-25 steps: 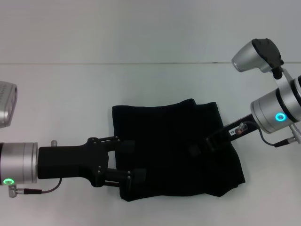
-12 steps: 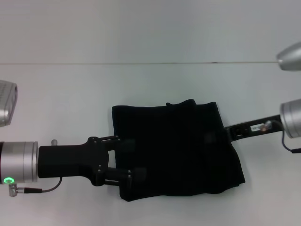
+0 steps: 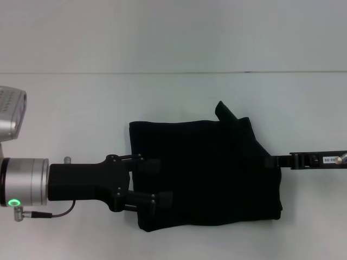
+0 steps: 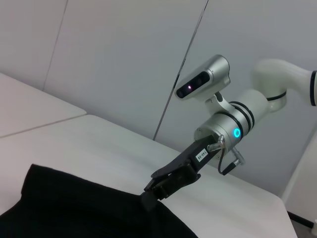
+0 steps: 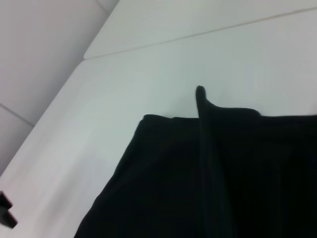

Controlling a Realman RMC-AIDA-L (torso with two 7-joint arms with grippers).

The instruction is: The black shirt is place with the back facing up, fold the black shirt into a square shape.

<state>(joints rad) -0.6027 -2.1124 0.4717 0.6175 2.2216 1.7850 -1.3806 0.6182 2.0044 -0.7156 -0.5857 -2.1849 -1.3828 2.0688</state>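
**Folded black shirt lies between two grippers on the white table**

The left gripper (image 3: pixel 154 183) reaches in from the robot's left, its two fingers spread apart, their tips resting over the near-left edge of the black shirt (image 3: pixel 206 173). The shirt lies mid-table as a folded, roughly square block, slightly longer left to right, plain black side up, with one small flap (image 3: pixel 225 112) poking out at its far edge. At the shirt's right edge the right gripper (image 3: pixel 269 161) pinches the fabric, clamped on it. The white table (image 3: pixel 81 108) ends at a pale wall. Only the left wrist view shows the right arm's (image 4: pixel 233 124) silver wrist camera and glowing ring.
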